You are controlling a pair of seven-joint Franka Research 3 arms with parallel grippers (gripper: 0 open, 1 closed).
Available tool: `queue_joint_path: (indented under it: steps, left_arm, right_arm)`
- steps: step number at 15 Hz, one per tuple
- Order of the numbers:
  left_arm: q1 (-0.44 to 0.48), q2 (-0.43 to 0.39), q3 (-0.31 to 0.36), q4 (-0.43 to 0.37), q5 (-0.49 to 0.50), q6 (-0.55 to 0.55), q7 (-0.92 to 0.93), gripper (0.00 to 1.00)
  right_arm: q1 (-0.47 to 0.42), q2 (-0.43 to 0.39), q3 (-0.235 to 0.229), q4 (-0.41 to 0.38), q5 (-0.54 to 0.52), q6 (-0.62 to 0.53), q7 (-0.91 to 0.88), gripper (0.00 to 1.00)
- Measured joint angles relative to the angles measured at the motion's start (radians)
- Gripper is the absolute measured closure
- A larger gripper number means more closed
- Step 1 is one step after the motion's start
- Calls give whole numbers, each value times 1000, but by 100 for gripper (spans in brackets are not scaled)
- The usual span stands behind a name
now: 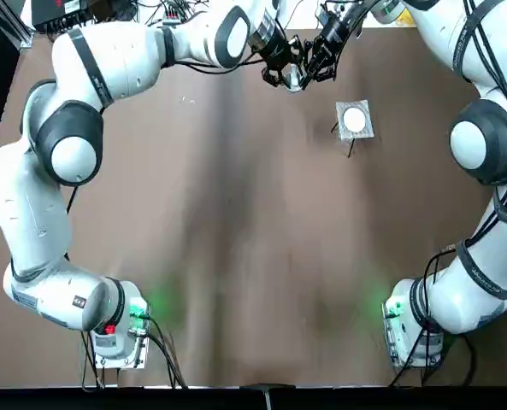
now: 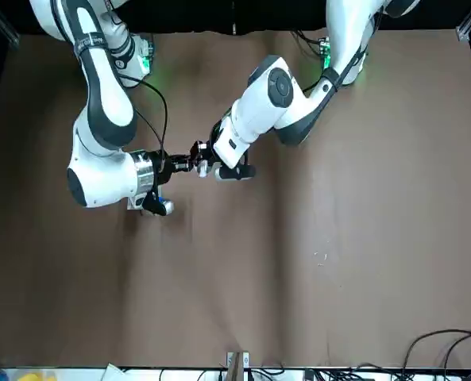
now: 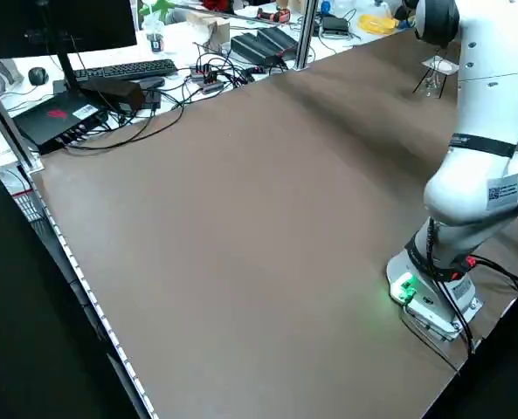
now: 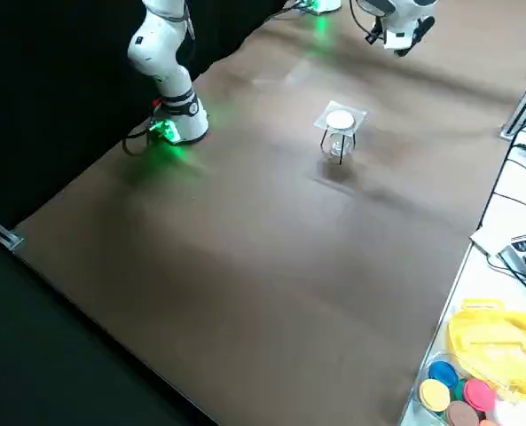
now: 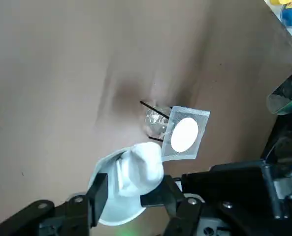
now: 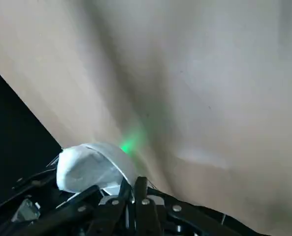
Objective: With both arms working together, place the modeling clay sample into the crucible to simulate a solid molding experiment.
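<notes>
Beyond the gauze stand [image 1: 354, 120] from the robot's bases, and off to its left in the top view, left hand [image 1: 285, 68] and right hand [image 1: 311, 66] meet above the surface [image 1: 236, 213]. Crucible [image 1: 294, 80] just visible between them.

Front view: both hands together over the surface; white of the crucible [image 2: 204, 169] shows at their meeting point. Finger positions cannot be told from this angle.

Left side view: gauze stand at the upper right, beside an upper section of a white arm [image 3: 481, 166].

Right side view: gauze stand upright, glass vessel [image 4: 341, 146] beneath its mesh. Part of an arm [image 4: 403, 18] hangs farther off. Tub of coloured lids [image 4: 458, 395] and yellow tray [image 4: 498, 342] lie past the surface's edge, well apart from the stand.

Left wrist view: left hand open, fingers spread at the crucible's mouth. Modeling clay sample [image 5: 141, 169], a pale lump, sits at the crucible; both overlap the near side of the gauze stand in this line of sight.

Right wrist view: right hand closed on the crucible's rim, crucible tilted. Pale clay fills much of its mouth.
</notes>
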Motion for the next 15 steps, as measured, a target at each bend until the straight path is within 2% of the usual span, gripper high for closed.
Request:
queue_joint_path:
  steps: [15]
  left_arm:
    - [10,-3,0,10,0,-2,-4,42]
  right_arm:
    - [0,0,4,16,4,25,-1,94]
